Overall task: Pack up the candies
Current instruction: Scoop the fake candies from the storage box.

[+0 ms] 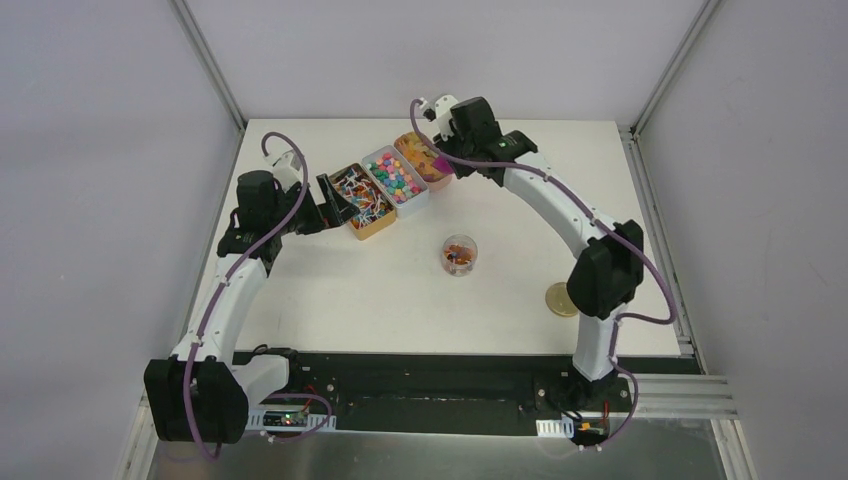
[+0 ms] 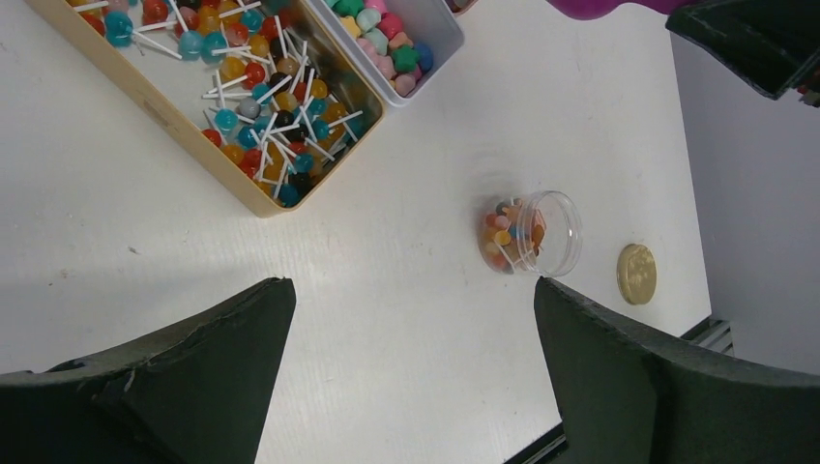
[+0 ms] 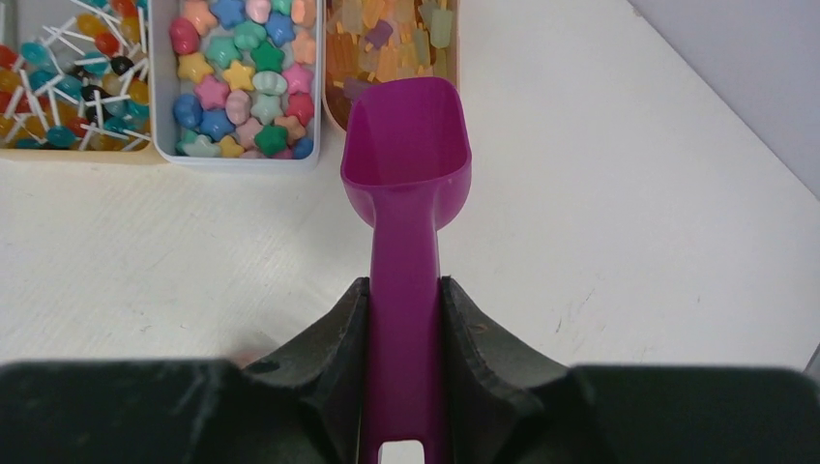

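Candies [image 3: 247,77], loose in 3 trays [image 3: 242,162] at the far side of the worktop [image 1: 330,290]; a few already sit in the clear jar [image 1: 459,254] mid-worktop. Likely light, small and prone to scatter, they are best lifted in bulk. Lollipop sticks [image 2: 280,87] lie every way, with no shared long axis; star pieces [image 3: 215,94] have none. Right claw [image 3: 404,295] is clenched on the purple scoop [image 3: 406,145], its empty bowl pointing at the right-hand tray [image 3: 454,39]. Left claw [image 2: 414,290] gapes, grasping nothing.

2 white arms [image 1: 235,298] with black joints, looping purple cables [image 1: 283,135], matte black pincer fingers [image 2: 184,387]
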Motion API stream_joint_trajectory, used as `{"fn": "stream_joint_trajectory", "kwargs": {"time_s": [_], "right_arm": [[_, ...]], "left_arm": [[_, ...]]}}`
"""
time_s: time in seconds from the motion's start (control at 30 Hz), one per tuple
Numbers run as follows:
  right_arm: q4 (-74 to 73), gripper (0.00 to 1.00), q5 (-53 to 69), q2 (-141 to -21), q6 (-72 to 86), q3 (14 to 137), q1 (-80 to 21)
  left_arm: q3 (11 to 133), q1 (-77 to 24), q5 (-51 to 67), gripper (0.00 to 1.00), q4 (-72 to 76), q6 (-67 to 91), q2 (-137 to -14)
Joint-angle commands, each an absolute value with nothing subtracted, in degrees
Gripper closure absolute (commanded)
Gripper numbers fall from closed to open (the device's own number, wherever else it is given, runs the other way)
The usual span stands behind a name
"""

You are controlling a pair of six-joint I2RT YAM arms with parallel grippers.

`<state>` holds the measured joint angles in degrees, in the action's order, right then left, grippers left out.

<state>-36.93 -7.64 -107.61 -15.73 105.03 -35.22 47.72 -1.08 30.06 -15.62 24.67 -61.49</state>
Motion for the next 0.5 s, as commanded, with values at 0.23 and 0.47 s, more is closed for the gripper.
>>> {"fn": "stream_joint_trajectory", "kwargs": {"time_s": [0.23,0.47], "right_arm": [[-45.04,1.00,-11.08,-118.73,-18.03,120.33,-35.24],[-47.22,1.00,-12.01,-123.83,-19.61,126.03,-35.24]], "left_arm": [[47.19,-1.38,29.71,0.01,-15.81,22.32,-60.29],[47.11,-1.36,29.53,0.01,-15.81,22.45,-60.26]]}}
